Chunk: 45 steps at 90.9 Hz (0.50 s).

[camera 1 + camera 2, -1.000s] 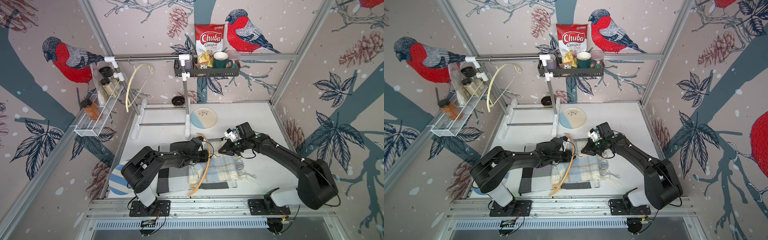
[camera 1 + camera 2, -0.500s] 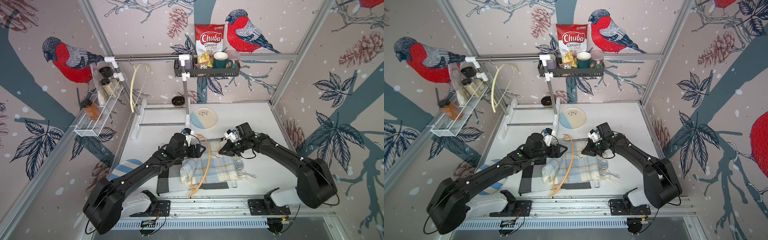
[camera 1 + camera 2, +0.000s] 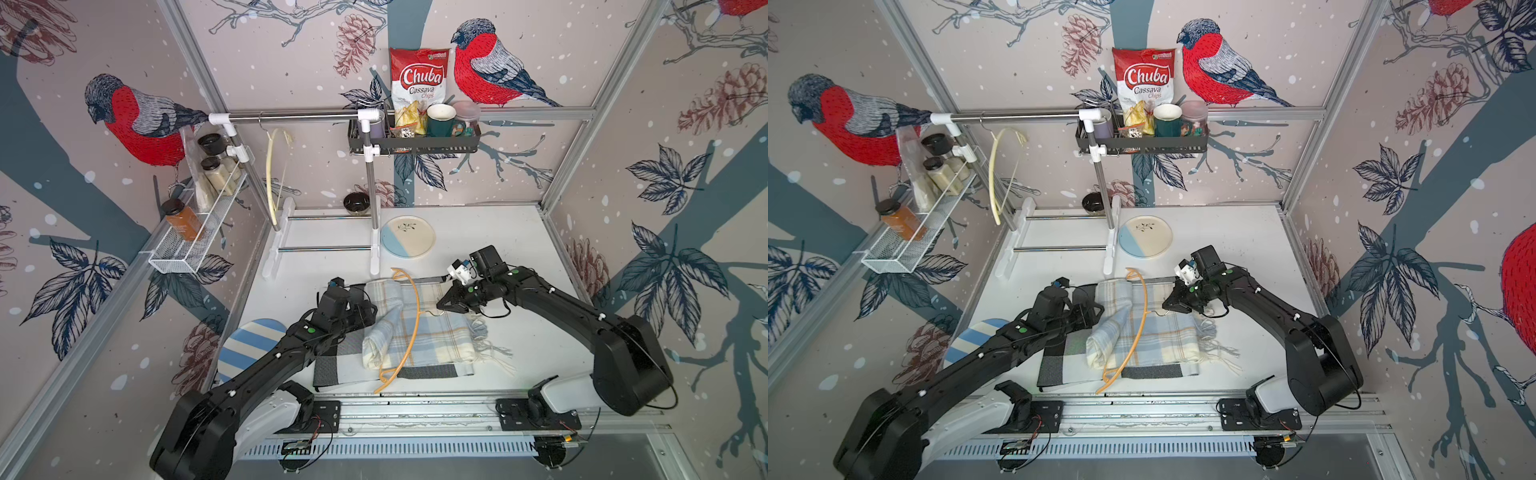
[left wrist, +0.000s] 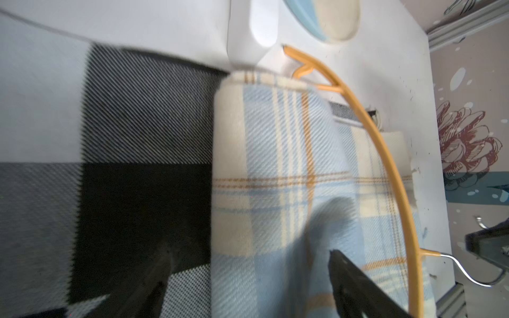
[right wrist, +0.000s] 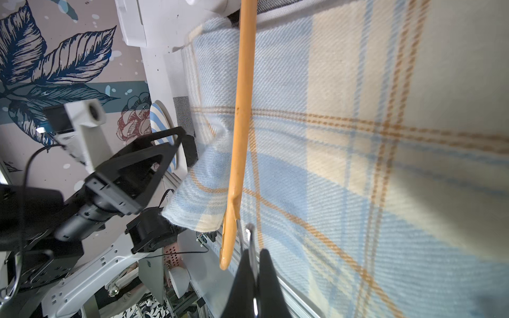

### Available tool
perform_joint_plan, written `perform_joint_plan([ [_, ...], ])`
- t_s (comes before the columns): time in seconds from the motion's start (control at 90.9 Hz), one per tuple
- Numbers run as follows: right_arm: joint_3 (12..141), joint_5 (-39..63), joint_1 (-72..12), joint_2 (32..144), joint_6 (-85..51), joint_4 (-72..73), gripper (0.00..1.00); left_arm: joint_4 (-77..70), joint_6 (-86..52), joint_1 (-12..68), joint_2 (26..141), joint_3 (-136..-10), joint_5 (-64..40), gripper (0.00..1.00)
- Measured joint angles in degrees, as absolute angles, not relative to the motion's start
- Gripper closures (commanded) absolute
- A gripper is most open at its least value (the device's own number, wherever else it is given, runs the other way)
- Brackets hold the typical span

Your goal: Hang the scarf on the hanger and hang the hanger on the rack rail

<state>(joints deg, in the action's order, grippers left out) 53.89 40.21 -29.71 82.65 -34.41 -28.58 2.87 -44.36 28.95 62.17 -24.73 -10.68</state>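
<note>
Since a second ago the left gripper (image 3: 365, 309) has backed away from the middle of the plaid scarf (image 3: 440, 345) to its left edge, while the right arm has held its place.

In both top views the scarf lies flat on the white table (image 3: 519, 249), partly covering a grey and black checked cloth (image 3: 332, 365), with its left side folded over into a loose roll. The orange hanger (image 3: 415, 320) is held above the scarf. The right gripper (image 3: 439, 305) meets it at the hook side. The same layout shows in a top view with the left gripper (image 3: 1090, 309) just beside the roll and the right gripper (image 3: 1165, 305) at the hanger (image 3: 1140, 324).

The left wrist view shows the left gripper (image 4: 249, 256) with its fingers (image 4: 349, 280) spread wide and clamping nothing. The folded scarf (image 4: 275, 165) lies between and ahead of them, and the hanger (image 4: 385, 154) arcs along its far side.

The right wrist view shows the right gripper (image 5: 254, 256) closed on the hanger's wire hook (image 5: 249, 234). The orange bar (image 5: 241, 110) is held above the scarf (image 5: 358, 137), and the left gripper (image 5: 172, 148) stands parted beside the fold.
</note>
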Motion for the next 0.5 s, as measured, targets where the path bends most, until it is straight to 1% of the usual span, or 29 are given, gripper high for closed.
perform_joint_plan([
  [0.044, 54.1, 40.0, -30.2, 82.8, -34.4, -28.6, 1.00, -1.4, -45.3, 30.4, 65.8, -24.4, -13.7, 0.60],
  [0.121, 54.2, 39.4, -30.8, 82.9, -34.3, -28.6, 1.00, -8.7, -47.2, 34.9, 69.9, -24.4, -17.3, 0.78],
  [0.187, 54.3, 39.2, -31.0, 82.9, -34.2, -28.6, 1.00, -14.4, -48.1, 38.7, 71.4, -25.4, -19.6, 0.88],
  [0.275, 54.3, 39.0, -31.1, 82.8, -34.2, -28.8, 1.00, -20.3, -48.0, 42.2, 73.1, -28.3, -21.8, 0.99],
  [0.341, 54.3, 38.9, -31.2, 82.7, -34.2, -28.8, 1.00, -23.4, -47.8, 43.2, 76.2, -30.5, -23.0, 0.98],
  [0.418, 54.5, 38.9, -31.2, 82.6, -34.2, -29.0, 1.00, -23.9, -47.5, 43.3, 80.0, -32.0, -23.6, 0.92],
  [0.495, 54.6, 38.3, -31.3, 82.3, -33.7, -29.4, 1.00, -22.4, -46.5, 43.3, 81.1, -32.5, -23.9, 0.84],
])
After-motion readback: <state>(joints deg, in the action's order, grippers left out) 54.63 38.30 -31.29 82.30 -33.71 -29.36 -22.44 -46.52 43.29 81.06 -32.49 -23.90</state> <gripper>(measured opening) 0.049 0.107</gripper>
